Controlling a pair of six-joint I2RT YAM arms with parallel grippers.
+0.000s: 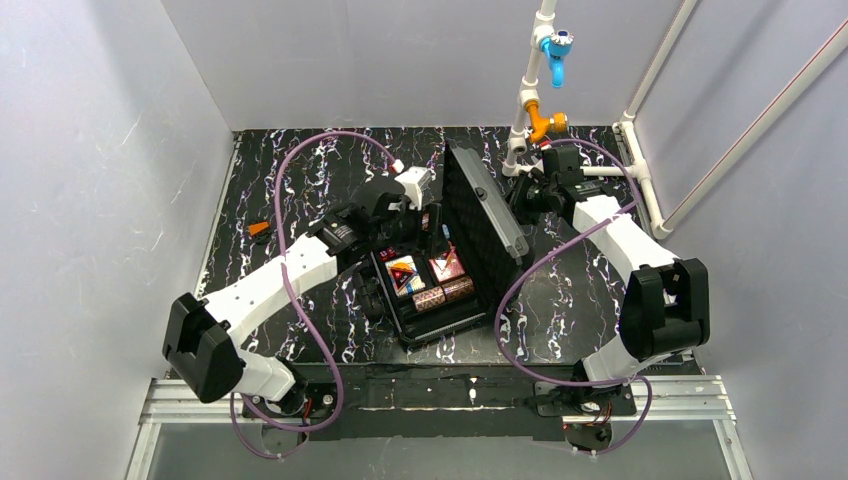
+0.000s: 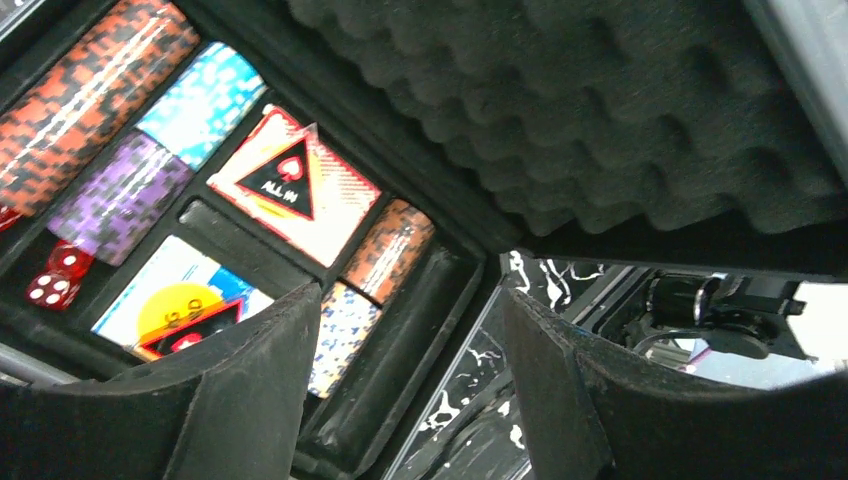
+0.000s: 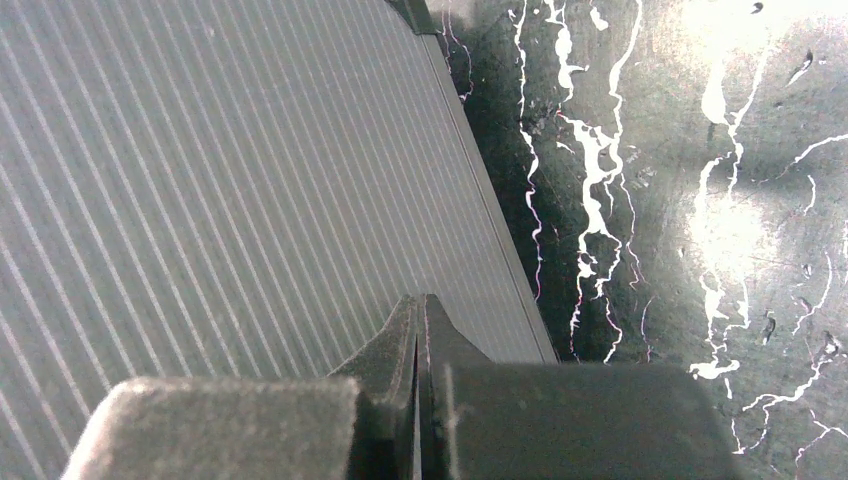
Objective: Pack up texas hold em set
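Since, on the black white-veined table [image 1: 290,170], the black rectangular hard case [image 1: 440,328] lies open with its foam-lined lid [image 1: 487,215] standing nearly upright along its right side, the step in hand looks like closing. Behind the lid, the right gripper [image 3: 420,305], fingers pinched together on nothing, sits against the ribbed grey outer face; a leftward push seems next. The left gripper [image 2: 410,290], spread wide and empty, hangs above the case beside the foam, in the lid's way, and should withdraw first. Inside the case lie mottled chip rolls [image 2: 95,90], patterned card decks [image 1: 405,272] and red dice [image 2: 58,275]. Well left of the case, a small orange piece [image 1: 260,228] lies unpacked.
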